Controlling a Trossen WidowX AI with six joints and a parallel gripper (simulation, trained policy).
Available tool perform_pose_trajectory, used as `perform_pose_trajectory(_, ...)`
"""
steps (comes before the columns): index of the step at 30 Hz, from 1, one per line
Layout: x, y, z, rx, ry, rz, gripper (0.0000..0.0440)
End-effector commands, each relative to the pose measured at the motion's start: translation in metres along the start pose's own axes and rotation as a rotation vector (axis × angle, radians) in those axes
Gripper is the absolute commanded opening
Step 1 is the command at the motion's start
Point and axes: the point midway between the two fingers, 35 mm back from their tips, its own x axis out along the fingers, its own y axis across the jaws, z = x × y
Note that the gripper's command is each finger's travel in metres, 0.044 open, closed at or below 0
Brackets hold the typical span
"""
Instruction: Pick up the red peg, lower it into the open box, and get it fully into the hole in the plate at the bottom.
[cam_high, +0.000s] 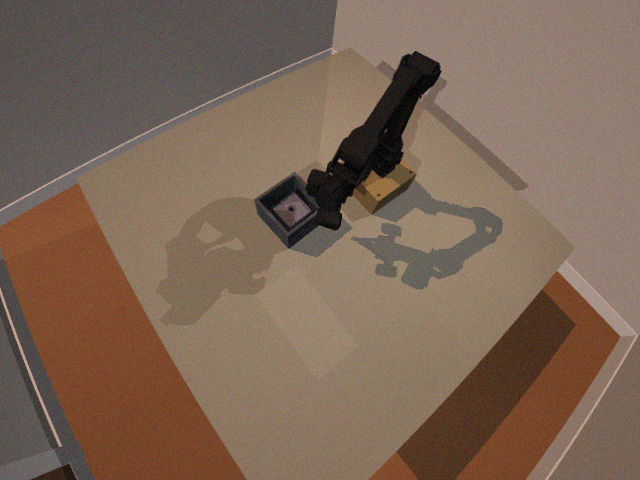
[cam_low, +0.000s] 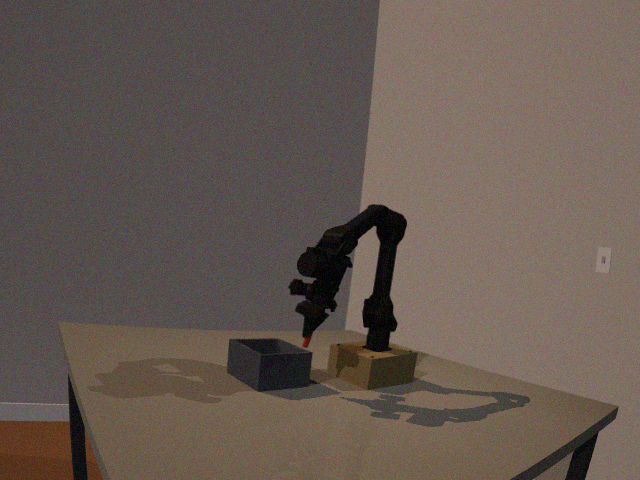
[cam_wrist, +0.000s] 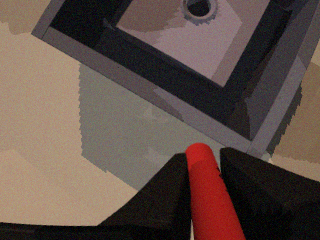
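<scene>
The red peg (cam_low: 306, 341) (cam_wrist: 208, 195) is held between the fingertips of my gripper (cam_low: 307, 335) (cam_wrist: 203, 161), which is shut on it. In the exterior view its lower end sticks out below the fingers, tilted a little, near the height of the box rim. The dark grey-blue open box (cam_high: 288, 238) (cam_low: 284, 370) (cam_wrist: 135, 91) stands on the table beside the gripper. The pinkish plate (cam_high: 298, 217) (cam_wrist: 200, 50) lies at its bottom, with the ringed hole (cam_high: 291, 208) (cam_wrist: 199, 6). In the wrist view the peg's tip shows just outside the box's near wall. In the top view the arm hides the peg.
The arm (cam_high: 379, 118) (cam_low: 385, 268) rises from a yellowish base block (cam_high: 385, 196) (cam_low: 351, 366), which stands on the table (cam_high: 413, 335) (cam_low: 310, 439) to the right of the box. Shadows of the arm lie on both sides of the box. Walls stand behind the table.
</scene>
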Motion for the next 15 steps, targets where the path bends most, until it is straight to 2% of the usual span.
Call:
perform_pose_trajectory(1,0.003,0.0,0.013,0.018,0.002,-0.001,0.0)
perform_pose_trajectory(15,0.026,-0.01,0.062,0.115,0.0,-0.003,0.0)
